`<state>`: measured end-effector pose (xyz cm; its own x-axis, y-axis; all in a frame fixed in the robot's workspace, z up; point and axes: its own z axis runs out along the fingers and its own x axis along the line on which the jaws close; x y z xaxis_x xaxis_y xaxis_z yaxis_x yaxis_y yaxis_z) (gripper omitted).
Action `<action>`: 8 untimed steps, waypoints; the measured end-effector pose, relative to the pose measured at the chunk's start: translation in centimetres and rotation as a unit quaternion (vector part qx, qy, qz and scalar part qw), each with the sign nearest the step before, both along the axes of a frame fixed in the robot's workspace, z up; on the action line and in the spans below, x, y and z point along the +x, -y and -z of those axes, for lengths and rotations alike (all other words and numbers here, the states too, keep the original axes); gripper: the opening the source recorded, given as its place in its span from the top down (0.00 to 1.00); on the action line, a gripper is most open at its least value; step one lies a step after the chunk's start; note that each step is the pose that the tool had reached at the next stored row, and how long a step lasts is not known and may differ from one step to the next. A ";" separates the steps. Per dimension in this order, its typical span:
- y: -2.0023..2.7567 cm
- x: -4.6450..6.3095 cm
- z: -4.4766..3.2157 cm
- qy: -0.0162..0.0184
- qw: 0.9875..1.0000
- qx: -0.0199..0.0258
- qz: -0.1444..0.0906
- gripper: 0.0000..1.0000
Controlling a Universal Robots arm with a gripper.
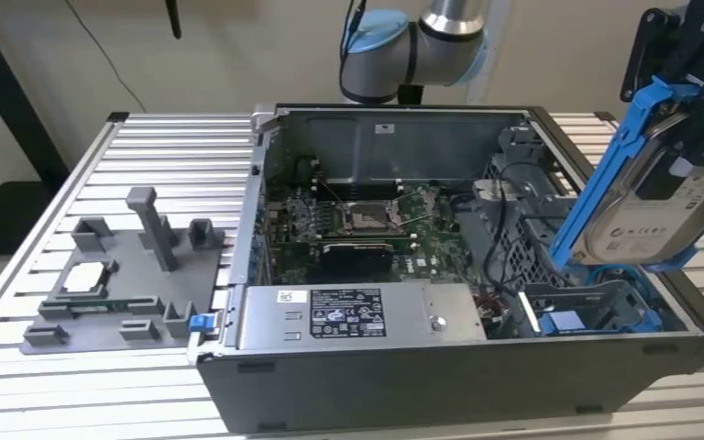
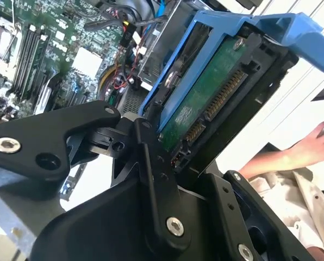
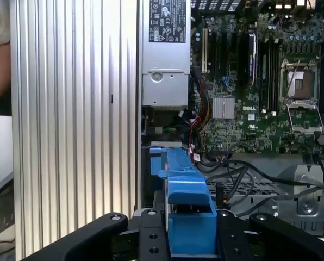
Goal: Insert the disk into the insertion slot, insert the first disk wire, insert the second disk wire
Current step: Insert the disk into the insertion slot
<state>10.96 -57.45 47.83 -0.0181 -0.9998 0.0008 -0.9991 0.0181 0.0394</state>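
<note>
- Blue carrier and all, the disk (image 1: 648, 215) is hanging tilted just above the insertion slot (image 1: 590, 307), not yet seated
- The gripper (image 1: 688, 137) is clamping the disk at its upper part
- Both wire insertions are apparently waiting undone

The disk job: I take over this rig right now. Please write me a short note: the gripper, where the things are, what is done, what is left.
Gripper: shut on the disk.
Disk: held tilted over the open computer case, with its lower end close above the slot at the exterior view's right.
Done: the disk is picked up and is at the slot.
Left: the disk is not in the slot yet. Its connector is bare, with nothing plugged in.
</note>
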 end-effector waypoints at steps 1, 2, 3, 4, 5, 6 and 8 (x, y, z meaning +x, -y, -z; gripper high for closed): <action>0.00 0.0 0.04 0.000 1.000 0.000 0.000 1.00; 0.00 0.0 0.07 0.000 1.000 0.000 0.000 1.00; 0.00 0.0 0.11 0.000 1.000 0.000 0.000 1.00; 0.00 0.0 0.14 0.000 1.000 0.000 0.000 1.00; 0.00 0.0 0.17 0.000 1.000 0.000 0.000 1.00; 0.00 0.0 0.21 0.000 1.000 0.000 0.000 1.00; 0.00 0.0 0.29 0.000 1.000 0.001 0.000 1.00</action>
